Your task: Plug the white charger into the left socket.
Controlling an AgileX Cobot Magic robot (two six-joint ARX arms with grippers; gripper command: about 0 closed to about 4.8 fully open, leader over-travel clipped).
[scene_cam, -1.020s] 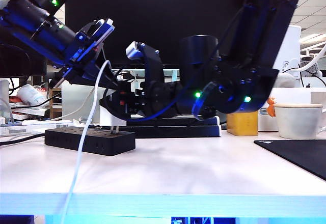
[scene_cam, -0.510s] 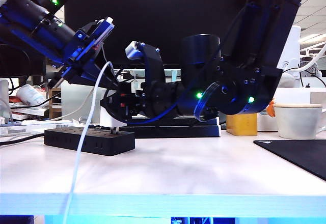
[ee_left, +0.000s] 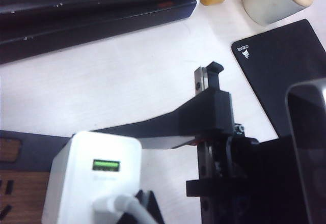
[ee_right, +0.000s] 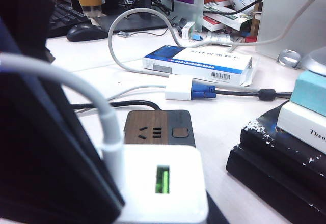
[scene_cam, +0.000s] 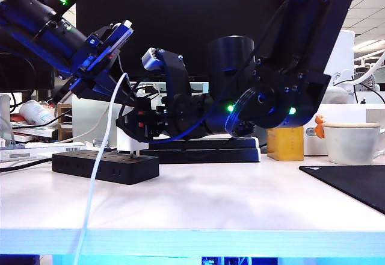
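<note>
Exterior view: white table [scene_cam: 198, 199], black mouse mat [scene_cam: 355, 183] at 4 o'clock. Power strip [scene_cam: 105, 165] at 9 o'clock — white charger [scene_cam: 131, 140] upright, prongs at its bottom face, grasped by right gripper [scene_cam: 133, 134]; cable [scene_cam: 99, 168] drapes forward. Left gripper [scene_cam: 123, 99] clenched just above. Behind — black books [scene_cam: 204, 150], yellow block [scene_cam: 286, 143], mug [scene_cam: 354, 141]. Cluttered desks beyond.
</note>
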